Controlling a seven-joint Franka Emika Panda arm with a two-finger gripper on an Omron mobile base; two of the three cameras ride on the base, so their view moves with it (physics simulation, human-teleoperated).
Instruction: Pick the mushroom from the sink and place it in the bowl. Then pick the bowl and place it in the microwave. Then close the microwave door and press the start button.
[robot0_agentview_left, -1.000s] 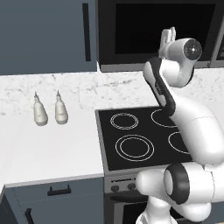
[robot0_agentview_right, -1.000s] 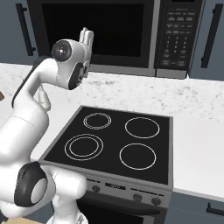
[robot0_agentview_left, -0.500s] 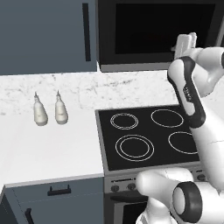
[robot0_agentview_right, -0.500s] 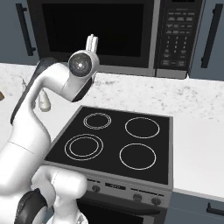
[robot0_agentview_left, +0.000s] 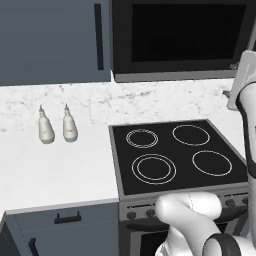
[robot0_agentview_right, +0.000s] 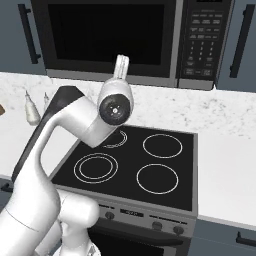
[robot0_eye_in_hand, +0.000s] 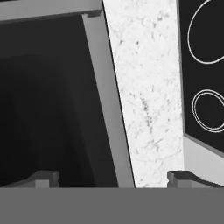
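One white arm raised before the wide black built-in microwave (robot0_agentview_right: 130, 37), above the black four-ring cooktop (robot0_agentview_right: 135, 162).
Gripper (robot0_eye_in_hand: 113, 178): fingers (robot0_eye_in_hand: 43, 177) apart, holding nothing; two pale bottles (robot0_agentview_left: 56, 127) stand on the white marble bench (robot0_agentview_left: 55, 165).

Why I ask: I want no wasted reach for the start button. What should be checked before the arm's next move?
1. Microwave door shut: ok, it looks flush with the frame.
2. Gripper free: ok, fingertips apart, nothing between them.
3. Gripper lined up with the button panel: not ok, it is in front of the door, left of the panel.
4. Start button identified: cannot tell, labels too small.
5. Bowl inside: cannot tell, glass too dark.
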